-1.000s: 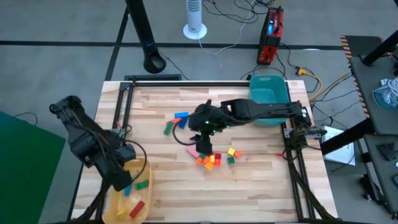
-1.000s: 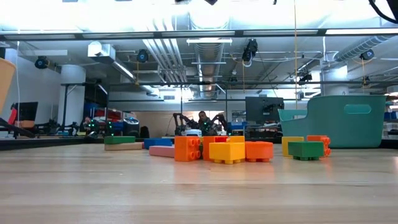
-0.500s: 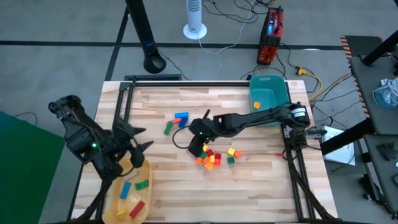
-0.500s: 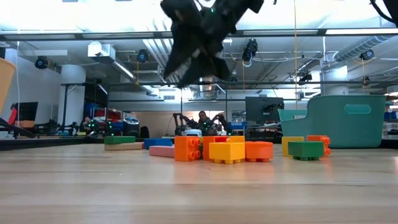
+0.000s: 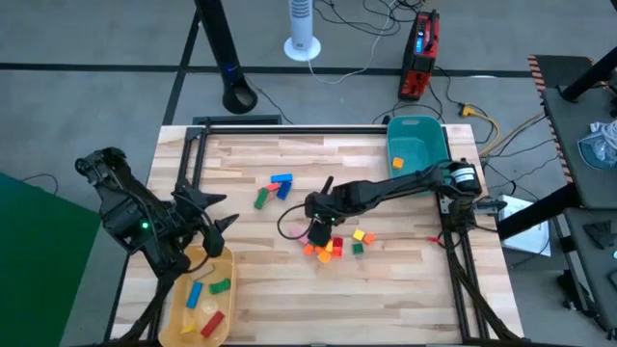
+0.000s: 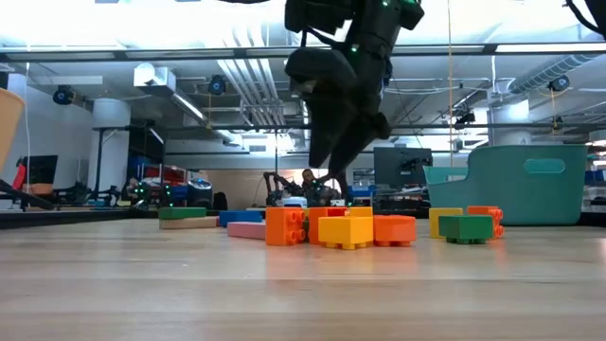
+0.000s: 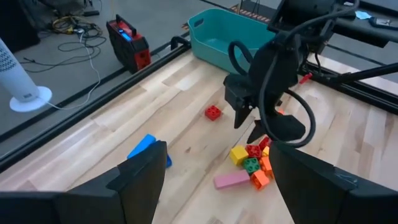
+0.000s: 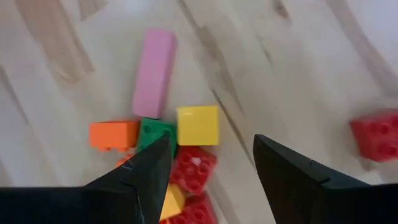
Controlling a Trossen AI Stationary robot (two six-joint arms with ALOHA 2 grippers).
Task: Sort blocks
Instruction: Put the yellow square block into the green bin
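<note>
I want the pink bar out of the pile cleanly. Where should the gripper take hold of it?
Grip the pink bar across its two long sides near the free end, coming from above. It lies flat; its other end abuts the green block and orange block. The right gripper is open above the pile.
</note>
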